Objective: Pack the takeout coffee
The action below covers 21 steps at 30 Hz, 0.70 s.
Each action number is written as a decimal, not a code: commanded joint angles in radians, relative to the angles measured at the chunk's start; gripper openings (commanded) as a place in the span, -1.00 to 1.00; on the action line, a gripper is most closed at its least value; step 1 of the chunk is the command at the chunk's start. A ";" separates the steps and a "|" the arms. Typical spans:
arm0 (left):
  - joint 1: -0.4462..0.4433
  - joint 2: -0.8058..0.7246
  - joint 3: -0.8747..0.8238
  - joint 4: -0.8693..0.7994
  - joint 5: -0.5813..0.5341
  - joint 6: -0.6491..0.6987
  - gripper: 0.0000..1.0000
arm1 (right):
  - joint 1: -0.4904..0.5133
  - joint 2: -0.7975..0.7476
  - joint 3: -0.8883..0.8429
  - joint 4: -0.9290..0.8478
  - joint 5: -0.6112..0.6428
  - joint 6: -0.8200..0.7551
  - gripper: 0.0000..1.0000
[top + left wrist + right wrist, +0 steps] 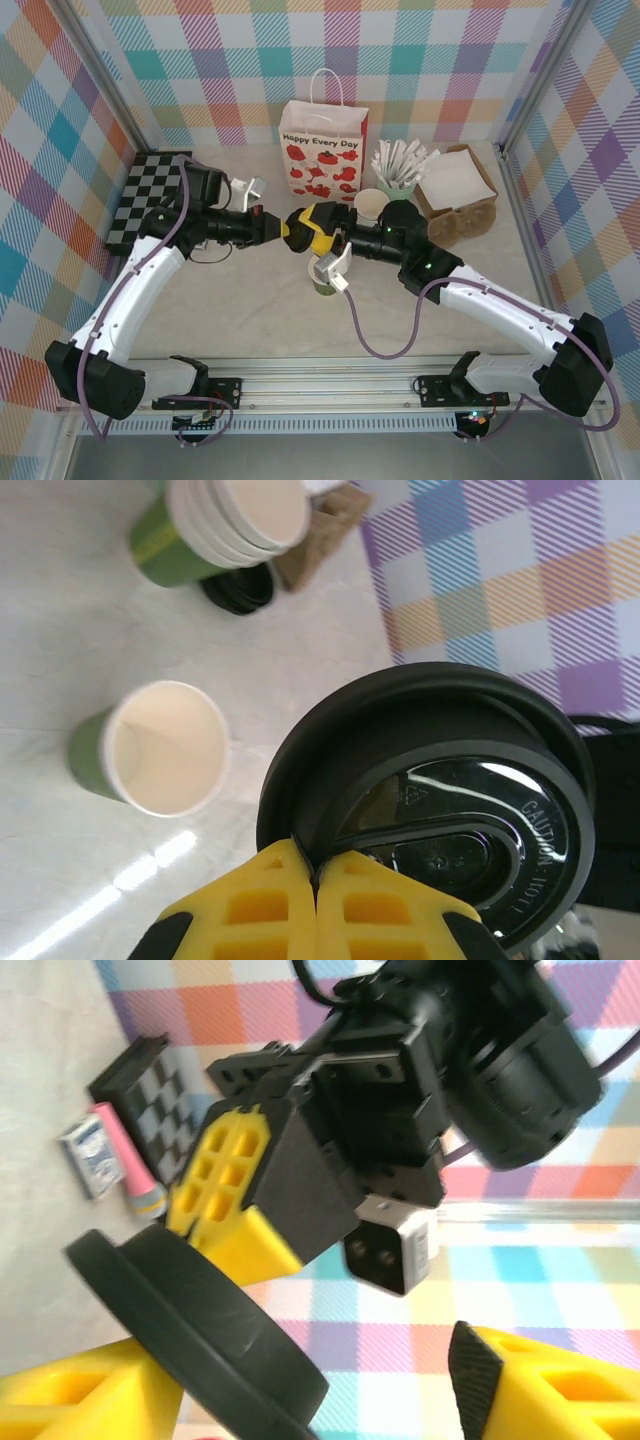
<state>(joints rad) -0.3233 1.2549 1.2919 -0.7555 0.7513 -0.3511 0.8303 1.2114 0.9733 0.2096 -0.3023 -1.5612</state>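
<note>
My left gripper (315, 865) is shut on the rim of a round black plastic lid (440, 800), which it holds up in the air. In the top view the left gripper (288, 228) and the right gripper (320, 232) meet nose to nose above mid-table. The right gripper (320, 1390) is open, one finger under the lid (190, 1330) and the other well clear of it. The left gripper's yellow fingers (225, 1195) pinch that lid from the left. The takeout coffee's dark-green cup (322, 287) stands open-topped just below the grippers, cream inside (165, 748).
A "Happy Every Day" paper bag (323, 150) stands at the back. To its right are stacked green cups (372, 205), spare black lids (402, 212), a mint cup of wrapped sticks (397, 170) and a brown box (455, 185). A checkerboard (150, 195) lies at the left.
</note>
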 commanded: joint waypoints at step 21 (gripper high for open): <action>-0.242 0.118 0.063 -0.186 -0.662 -0.110 -1.00 | -0.093 -0.059 0.123 -0.667 0.508 2.334 1.00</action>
<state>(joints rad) -0.5262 1.3590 1.3045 -0.9089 0.1856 -0.4126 0.7490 1.1255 1.1191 -0.3351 0.1917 0.3786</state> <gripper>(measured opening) 0.058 0.999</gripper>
